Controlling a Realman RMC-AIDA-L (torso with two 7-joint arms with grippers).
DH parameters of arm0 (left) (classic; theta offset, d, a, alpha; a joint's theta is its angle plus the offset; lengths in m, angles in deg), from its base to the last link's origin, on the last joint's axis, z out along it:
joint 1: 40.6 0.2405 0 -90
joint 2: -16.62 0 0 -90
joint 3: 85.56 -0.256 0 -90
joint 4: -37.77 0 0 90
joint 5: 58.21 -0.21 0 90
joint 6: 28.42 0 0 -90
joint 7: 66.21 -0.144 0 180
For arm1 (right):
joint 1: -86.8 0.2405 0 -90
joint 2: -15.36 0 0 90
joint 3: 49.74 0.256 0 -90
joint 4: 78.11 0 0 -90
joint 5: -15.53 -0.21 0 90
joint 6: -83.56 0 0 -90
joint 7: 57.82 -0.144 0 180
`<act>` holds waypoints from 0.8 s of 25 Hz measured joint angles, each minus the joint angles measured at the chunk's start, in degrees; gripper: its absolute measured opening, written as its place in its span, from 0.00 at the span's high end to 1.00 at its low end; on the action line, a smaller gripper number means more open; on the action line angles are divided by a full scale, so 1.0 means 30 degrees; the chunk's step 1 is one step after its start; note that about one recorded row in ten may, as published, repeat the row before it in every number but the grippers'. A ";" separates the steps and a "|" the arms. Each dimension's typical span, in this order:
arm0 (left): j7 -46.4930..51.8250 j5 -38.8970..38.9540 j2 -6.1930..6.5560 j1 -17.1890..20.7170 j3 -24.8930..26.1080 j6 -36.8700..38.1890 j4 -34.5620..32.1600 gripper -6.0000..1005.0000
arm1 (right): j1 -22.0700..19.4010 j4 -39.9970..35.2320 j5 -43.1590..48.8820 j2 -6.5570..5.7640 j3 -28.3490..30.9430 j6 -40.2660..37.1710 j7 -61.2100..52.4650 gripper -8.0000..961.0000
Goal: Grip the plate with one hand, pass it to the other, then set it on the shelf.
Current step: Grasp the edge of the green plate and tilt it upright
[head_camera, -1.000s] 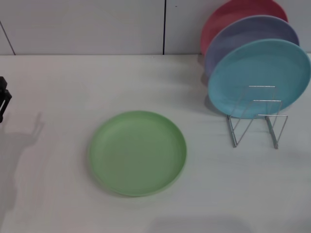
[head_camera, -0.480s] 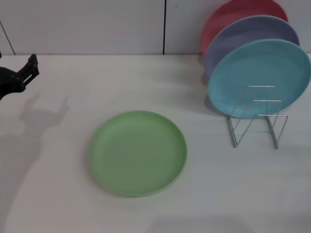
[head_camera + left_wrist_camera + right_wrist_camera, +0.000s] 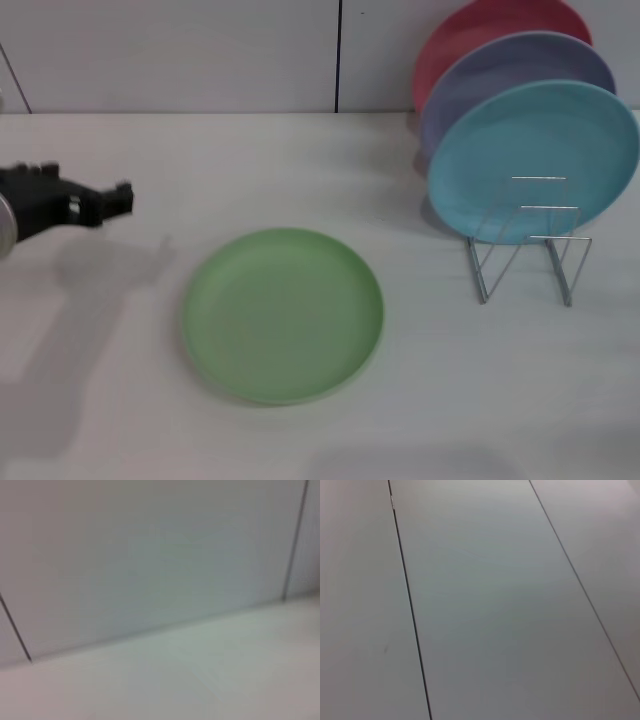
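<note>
The light-green plate (image 3: 283, 315) is seen lying flat on the white worktop (image 3: 300, 160), near the middle. Nothing is touching it.

To its right, the silver wire shelf (image 3: 527, 250) is set on the worktop, well apart from the green plate. A turquoise plate (image 3: 532, 160) is held upright in the shelf. A lavender plate (image 3: 500, 75) is stood behind it, and a red plate (image 3: 470, 35) is stood behind that one. The front loops of the shelf are seen in front of the turquoise plate.

To the left of the green plate, the left pincer (image 3: 118, 200) is seen above the worktop, near the left edge. It is pointed toward the right and is apart from the green plate. It is blurred, but its fingers are apart. Its shadow is cast on the worktop below it.

The right pincer is not seen in any view. Only a pale wall and worktop are shown in the left wrist view, and only pale panels with dark lines in the right wrist view.
</note>
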 joint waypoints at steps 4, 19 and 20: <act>-0.0128 0.1393 0.0040 -0.0774 0.0217 -0.1769 -0.0445 0.16 | 0.0030 -0.0202 0.0000 -0.0012 -0.0002 0.0322 0.0001 0.15; 0.0033 0.2213 -0.0103 -0.1602 -0.0891 -0.2666 -0.2391 0.16 | -0.0031 -0.0706 0.0051 -0.0018 -0.0001 0.0659 0.0021 0.15; 0.0041 0.2216 -0.0116 -0.1716 -0.0905 -0.2675 -0.2667 0.16 | -0.0008 -0.0735 0.0052 -0.0017 0.0000 0.0683 0.0024 0.15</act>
